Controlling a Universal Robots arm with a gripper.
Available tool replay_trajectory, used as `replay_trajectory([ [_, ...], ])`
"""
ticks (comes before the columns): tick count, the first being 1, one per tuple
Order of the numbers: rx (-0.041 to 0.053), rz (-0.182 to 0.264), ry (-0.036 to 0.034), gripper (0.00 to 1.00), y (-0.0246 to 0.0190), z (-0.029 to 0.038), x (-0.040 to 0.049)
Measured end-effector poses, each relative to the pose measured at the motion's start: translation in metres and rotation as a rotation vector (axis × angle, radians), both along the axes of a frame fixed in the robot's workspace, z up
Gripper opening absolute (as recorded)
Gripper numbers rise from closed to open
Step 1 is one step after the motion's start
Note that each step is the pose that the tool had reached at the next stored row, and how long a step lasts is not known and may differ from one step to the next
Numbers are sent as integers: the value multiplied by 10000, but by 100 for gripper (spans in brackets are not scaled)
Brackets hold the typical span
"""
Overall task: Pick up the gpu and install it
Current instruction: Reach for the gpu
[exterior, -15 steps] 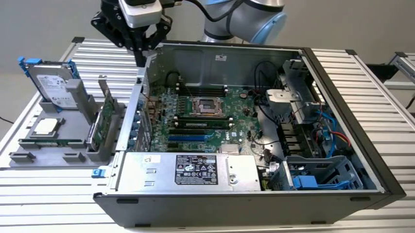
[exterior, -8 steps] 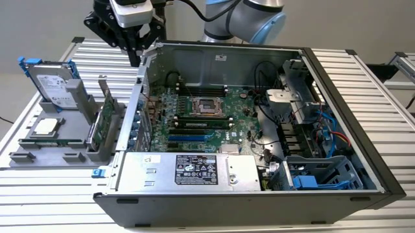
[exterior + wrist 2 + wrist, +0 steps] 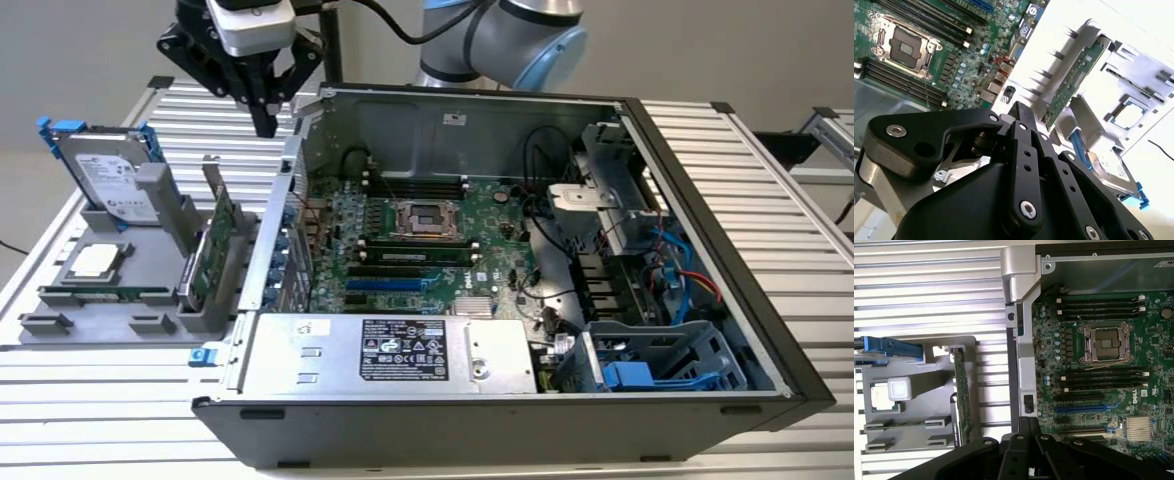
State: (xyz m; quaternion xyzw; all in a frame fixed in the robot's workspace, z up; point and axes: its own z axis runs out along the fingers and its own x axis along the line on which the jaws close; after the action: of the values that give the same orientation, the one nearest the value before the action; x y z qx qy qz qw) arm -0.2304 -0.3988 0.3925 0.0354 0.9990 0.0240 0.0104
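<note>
Above the far corner of the open computer case (image 3: 400, 118), on the exterior view's left, the tool (image 3: 267, 125) hangs with its fingers drawn narrow and nothing between them. The gpu (image 3: 220, 240) stands on edge in a grey holder (image 3: 80, 325) on the counter (image 3: 801, 200), just beside the case's outer wall and nearer the camera than the tool. That tight spot is the likely trouble: a descent slightly off line could clip the case wall or the holder's posts. A grip on so thin a card could sit skewed, so its bracket might catch in the slot. The hard drive (image 3: 107, 170) stands near enough to be knocked.
</note>
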Motion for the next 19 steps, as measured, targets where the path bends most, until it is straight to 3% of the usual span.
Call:
replay_trajectory([
  [19, 1, 0, 0, 0, 0, -3, -263],
])
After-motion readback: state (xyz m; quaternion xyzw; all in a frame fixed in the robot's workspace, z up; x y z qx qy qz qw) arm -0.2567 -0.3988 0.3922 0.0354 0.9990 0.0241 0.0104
